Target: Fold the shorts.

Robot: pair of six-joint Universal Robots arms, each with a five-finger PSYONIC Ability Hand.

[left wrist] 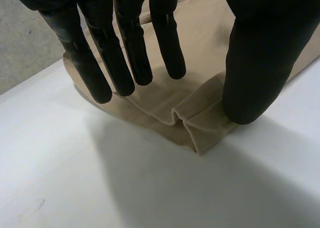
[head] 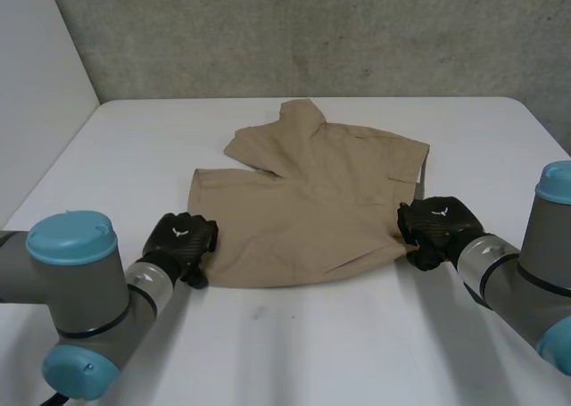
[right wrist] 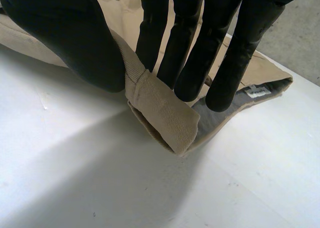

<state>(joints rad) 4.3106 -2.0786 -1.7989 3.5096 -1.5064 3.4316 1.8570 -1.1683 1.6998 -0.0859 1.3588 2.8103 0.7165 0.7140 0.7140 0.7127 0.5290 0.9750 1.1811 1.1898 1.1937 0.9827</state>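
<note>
Item: shorts (head: 312,210), tan woven cloth, lying mostly flat near the middle of the white worktop (head: 294,352). We note a far portion turned up into a peak and a long crease across the near half; the outline is broad, with an uneven far edge.

Left robot hand (head: 181,239): at the near left corner of the shorts. In its wrist view we see the fingers (left wrist: 125,67) straight with tips down on the cloth, the thumb (left wrist: 255,82) planted on the edge band beside them, and a small ridge of fabric puckered between; we read it as released, pressing rather than gripping.

Right robot hand (head: 437,226): at the near right corner. In its wrist view the thumb and the nearest finger nip a thick rolled band of cloth, so it is grasping the shorts; the corner stands off the worktop, showing a grey lining (right wrist: 215,119) and a small sewn label (right wrist: 257,91).

Step in hand, as we judge it: securing both near corners ahead of a fold; one is taken, the other not yet.

Next move calls for: the left thumb closing against its fingers on the puckered ridge; then both corners raised level and carried toward the far edge, so the cloth does not skew.

Materials: fine ribbed twill, limp and draping, thick where layers stack at the bands; the worktop is smooth and matt, so we expect the cloth may slide.
</note>
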